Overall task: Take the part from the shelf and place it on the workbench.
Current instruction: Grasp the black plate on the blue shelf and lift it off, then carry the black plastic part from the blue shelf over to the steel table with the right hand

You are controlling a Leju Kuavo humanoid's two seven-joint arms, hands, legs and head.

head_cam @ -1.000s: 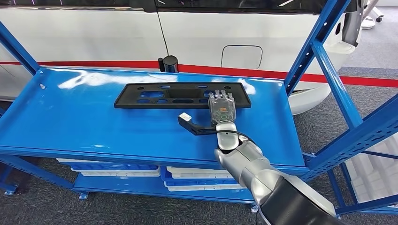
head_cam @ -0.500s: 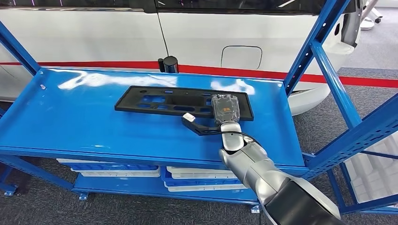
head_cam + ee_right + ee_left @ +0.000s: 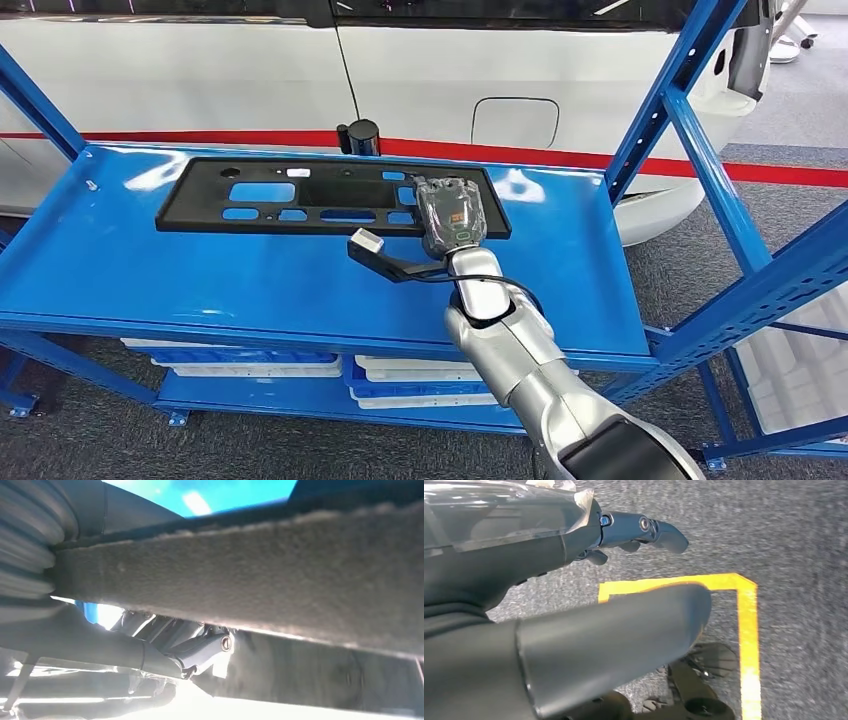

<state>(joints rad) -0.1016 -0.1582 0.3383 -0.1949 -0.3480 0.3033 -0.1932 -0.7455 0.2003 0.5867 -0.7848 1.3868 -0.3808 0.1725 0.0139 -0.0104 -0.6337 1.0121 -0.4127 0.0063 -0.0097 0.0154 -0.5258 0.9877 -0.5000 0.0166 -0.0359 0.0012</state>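
Head view: right hand (image 3: 450,212) fingers grip the part (image 3: 330,197) at its right end

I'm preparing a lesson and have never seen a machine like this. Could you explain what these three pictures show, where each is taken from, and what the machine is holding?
This is a humanoid robot with two silver arms ending in fingered hands. The wide picture looks down from its head: its right hand grips the right end of a flat black part pierced with holes, over a blue shelf. Behind stands a white car. The other two pictures come from cameras at the wrists. The right wrist view looks along the part's underside with fingers beneath it. The left wrist view shows the left hand hanging over grey carpet, holding nothing.
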